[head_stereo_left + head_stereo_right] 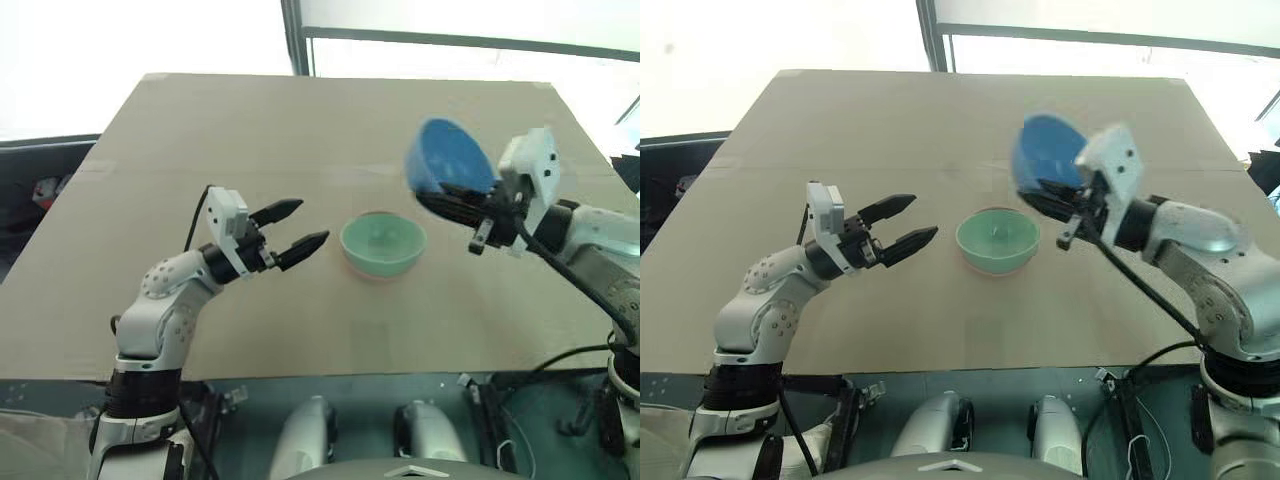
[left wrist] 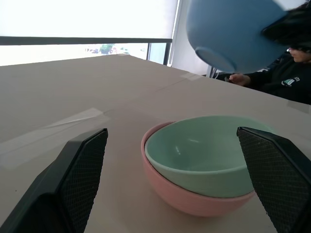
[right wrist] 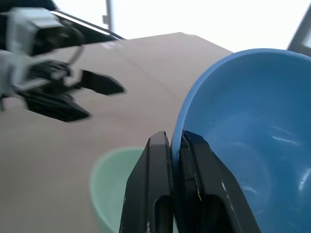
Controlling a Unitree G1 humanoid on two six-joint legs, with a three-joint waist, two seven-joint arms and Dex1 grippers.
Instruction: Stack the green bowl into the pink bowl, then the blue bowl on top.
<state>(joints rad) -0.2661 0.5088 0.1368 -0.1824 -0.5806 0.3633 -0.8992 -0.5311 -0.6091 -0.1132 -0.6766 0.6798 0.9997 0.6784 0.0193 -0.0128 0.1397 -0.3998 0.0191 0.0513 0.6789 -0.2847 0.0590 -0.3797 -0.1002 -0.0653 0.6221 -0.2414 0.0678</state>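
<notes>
Blue bowl (image 1: 449, 155) held tilted in the air, its rim clamped by the right pincer (image 3: 176, 141), above and beside the green bowl (image 1: 383, 242). Left pincer (image 1: 297, 228) spread wide, empty, near the stack. Left wrist view reveals the pink bowl (image 2: 184, 196) beneath the green, on the desk (image 1: 250, 140).

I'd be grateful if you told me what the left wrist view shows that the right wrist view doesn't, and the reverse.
Left wrist view alone: the pink bowl on the table, with the green bowl nested inside it, and a person's dark sleeve beyond the table edge.

Right wrist view alone: the right claw pinching the rim of the blue bowl, whose inside faces the camera, and the open left claw seen from across the table.

Both: the green bowl, the raised blue bowl and the brown tabletop.
</notes>
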